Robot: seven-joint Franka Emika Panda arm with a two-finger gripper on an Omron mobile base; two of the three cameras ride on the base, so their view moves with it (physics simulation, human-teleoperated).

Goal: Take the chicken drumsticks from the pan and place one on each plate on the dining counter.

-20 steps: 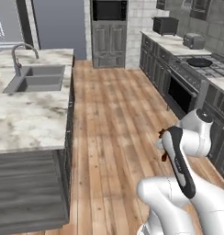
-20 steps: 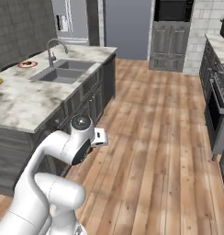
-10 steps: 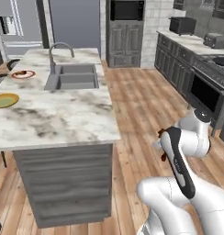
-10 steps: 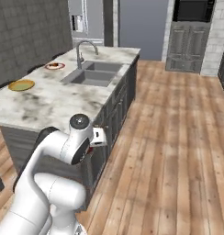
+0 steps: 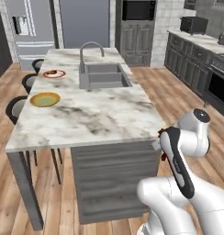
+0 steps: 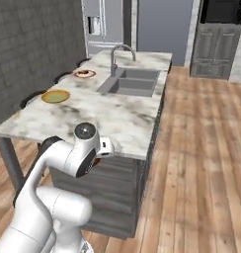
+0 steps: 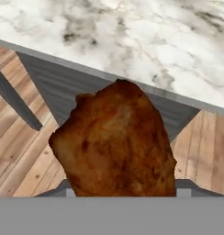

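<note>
**Drumstick rides beside the table, plates well off**

A chicken drumstick (image 7: pixel 114 140) sits clamped in the gripper (image 7: pixel 120 190) at the lower centre of the hand view, the jaws partly closed around its thick end. The white arm is folded low against the near end of the marble table (image 5: pixel 100 117), with the meat above the level of the tabletop and the dark base panel and wood floor behind it. The yellow plate (image 5: pixel 45 99) lies at the left of the left base view, and the red-rimmed plate (image 5: pixel 54 73) sits further up, left of the sink (image 5: pixel 103 75); both are well apart from the gripper. From here the risk appears to be the reach: carried too low over the edge, the drumstick could catch the marble lip and be knocked loose onto the floor. The glossy meat could also slip in the grip during a long reach across the table, or land off-centre on a small plate.
</note>
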